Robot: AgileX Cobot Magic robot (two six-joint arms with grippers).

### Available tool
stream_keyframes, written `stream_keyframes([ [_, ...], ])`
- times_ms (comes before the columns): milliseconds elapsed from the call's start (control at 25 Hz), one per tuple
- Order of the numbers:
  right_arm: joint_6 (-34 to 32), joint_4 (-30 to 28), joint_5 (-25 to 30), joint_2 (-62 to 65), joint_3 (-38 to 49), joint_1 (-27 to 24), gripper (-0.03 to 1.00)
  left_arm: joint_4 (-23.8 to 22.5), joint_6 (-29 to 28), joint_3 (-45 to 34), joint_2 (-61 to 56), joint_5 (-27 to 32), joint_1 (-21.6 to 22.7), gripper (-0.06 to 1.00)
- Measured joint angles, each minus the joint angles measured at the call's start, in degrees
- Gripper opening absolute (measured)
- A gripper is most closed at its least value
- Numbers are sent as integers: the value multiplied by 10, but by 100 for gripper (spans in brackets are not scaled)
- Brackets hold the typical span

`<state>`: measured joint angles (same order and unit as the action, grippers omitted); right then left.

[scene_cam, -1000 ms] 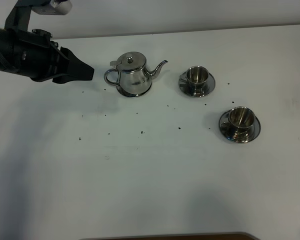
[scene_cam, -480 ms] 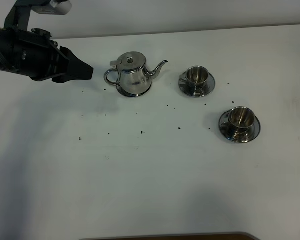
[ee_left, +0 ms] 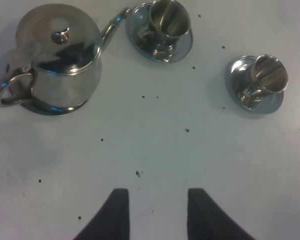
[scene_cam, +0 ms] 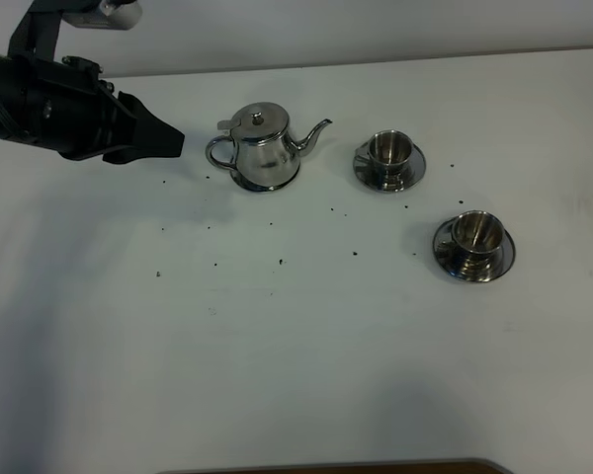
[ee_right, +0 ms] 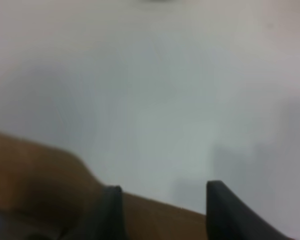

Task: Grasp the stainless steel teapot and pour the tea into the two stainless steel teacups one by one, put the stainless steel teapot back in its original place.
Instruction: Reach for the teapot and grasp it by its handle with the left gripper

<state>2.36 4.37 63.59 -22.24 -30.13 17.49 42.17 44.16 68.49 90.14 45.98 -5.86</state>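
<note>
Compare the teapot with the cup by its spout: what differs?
The teapot is clearly taller; the cup is short. The teapot has a closed lid with a knob and a curved spout; the cup is open-topped and has neither. Both are shiny steel and stand upright.

Only bare table (scene_cam: pixel 277 326) lies between my left gripper (scene_cam: pixel 181 141) and the handle of the teapot (scene_cam: pixel 262 150). One cup (scene_cam: pixel 388 158) stands near its spout. The other cup (scene_cam: pixel 473 243) sits well apart, with open table between them.
</note>
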Motion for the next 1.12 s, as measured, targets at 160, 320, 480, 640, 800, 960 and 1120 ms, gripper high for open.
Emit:
stream_keyframes([
  [160,0,0,0,29,0,-67,38,0,0,0,0,-1,0,34],
  [320,0,0,0,49,0,-115,38,0,0,0,0,-8,0,34],
  [480,0,0,-1,75,0,-159,38,0,7,0,1,-17,0,34],
  [640,0,0,-1,130,0,-182,38,0,14,0,16,-31,0,34],
  [800,0,0,-1,189,1,-186,38,0,26,0,43,-53,0,34],
  [960,0,0,-1,222,1,-186,38,0,55,0,62,-93,0,34],
  [1120,0,0,-1,226,1,-186,38,-6,77,13,79,-119,0,34],
])
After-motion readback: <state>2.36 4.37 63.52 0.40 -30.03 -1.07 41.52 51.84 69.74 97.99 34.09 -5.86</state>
